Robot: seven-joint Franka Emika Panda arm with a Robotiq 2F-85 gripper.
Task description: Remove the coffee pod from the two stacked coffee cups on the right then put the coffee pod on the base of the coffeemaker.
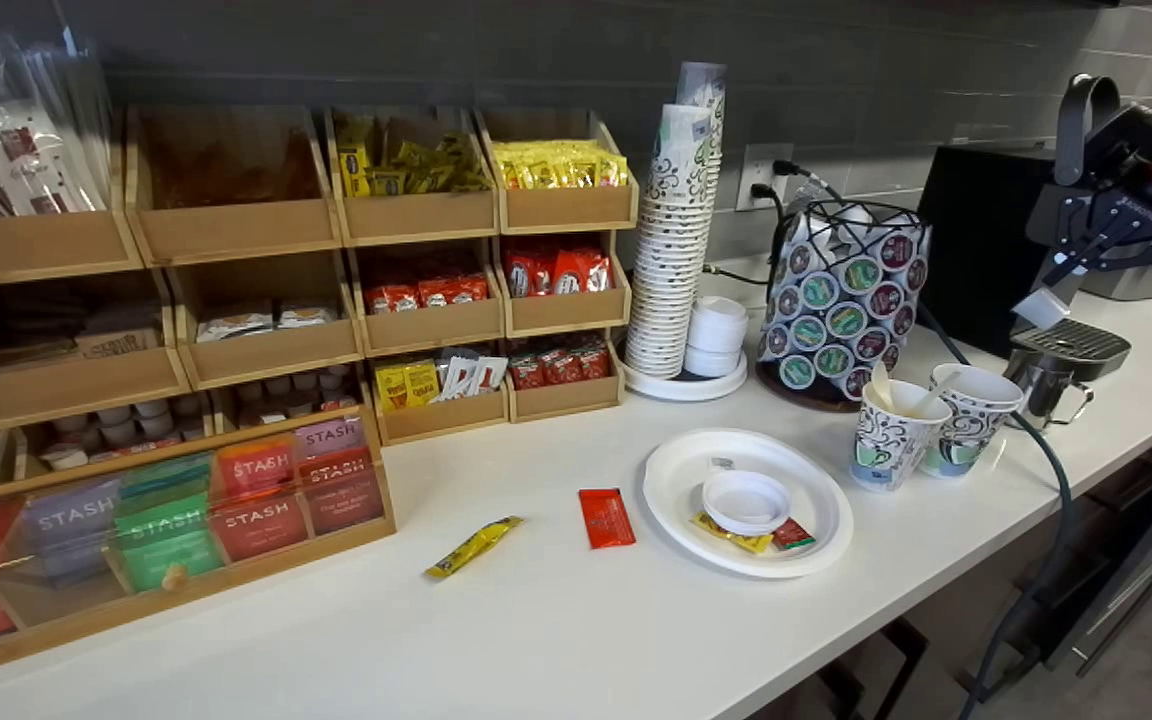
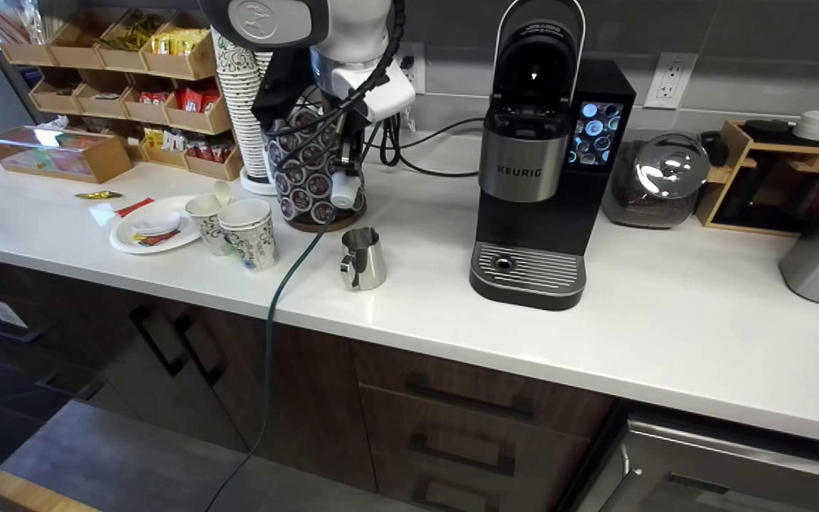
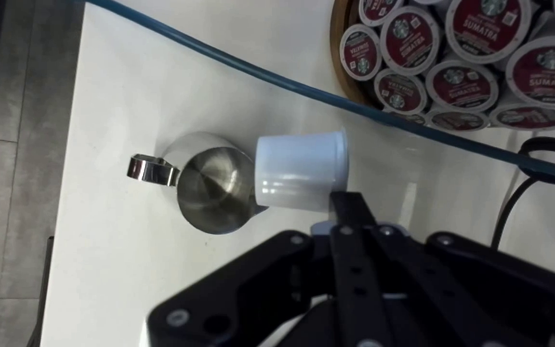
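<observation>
The gripper (image 1: 1067,268) pinches the white coffee pod (image 3: 299,171) near its rim, aloft near the steel milk pitcher (image 2: 372,264) and apart from the two stacked coffee cups (image 2: 253,240). Between pitcher and the base (image 2: 544,279) of the Keurig coffeemaker (image 2: 521,171) there's a good stretch of white countertop (image 2: 425,284), both back from its front edge.

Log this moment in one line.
end effector: closed on coffee pod | held aloft, clear of stacked cups | placing on coffeemaker base: not yet done
</observation>
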